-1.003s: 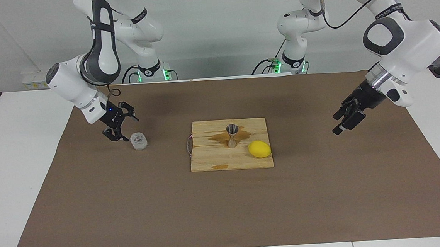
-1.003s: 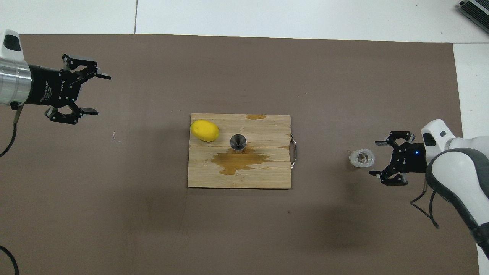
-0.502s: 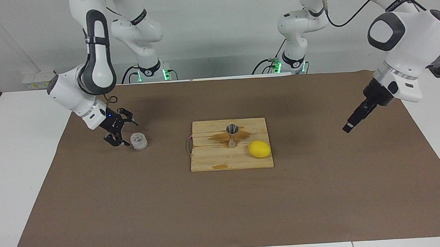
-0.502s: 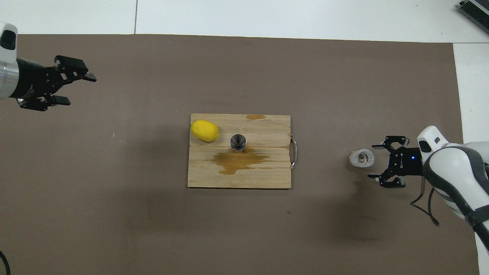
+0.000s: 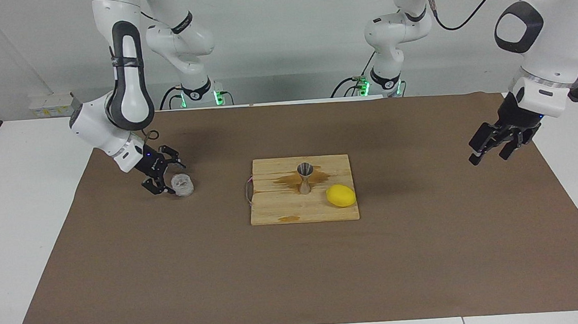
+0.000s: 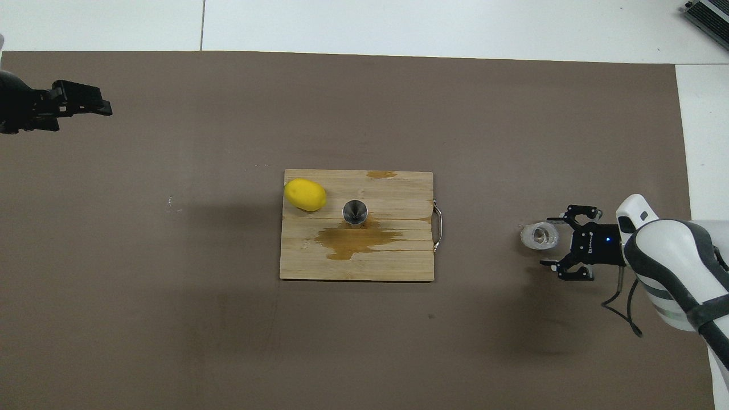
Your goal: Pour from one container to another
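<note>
The faceted glass cup (image 5: 183, 185) stands on the brown mat (image 5: 297, 273) toward the right arm's end, well apart from the steel jigger (image 5: 304, 177) upright mid-board on the wooden cutting board (image 5: 282, 210), beside a lemon (image 5: 341, 195). The right gripper (image 5: 166, 178), fingers spread and empty, sits just beside the cup; it should straddle the cup evenly and low before closing, keeping it upright. The left gripper (image 5: 492, 149) waits unclenched over the mat's edge.

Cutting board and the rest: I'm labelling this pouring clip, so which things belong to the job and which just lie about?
Job:
- glass cup
- steel jigger
- right gripper, open beside the cup

Lying about:
- lemon
- cutting board
- left gripper, waiting
</note>
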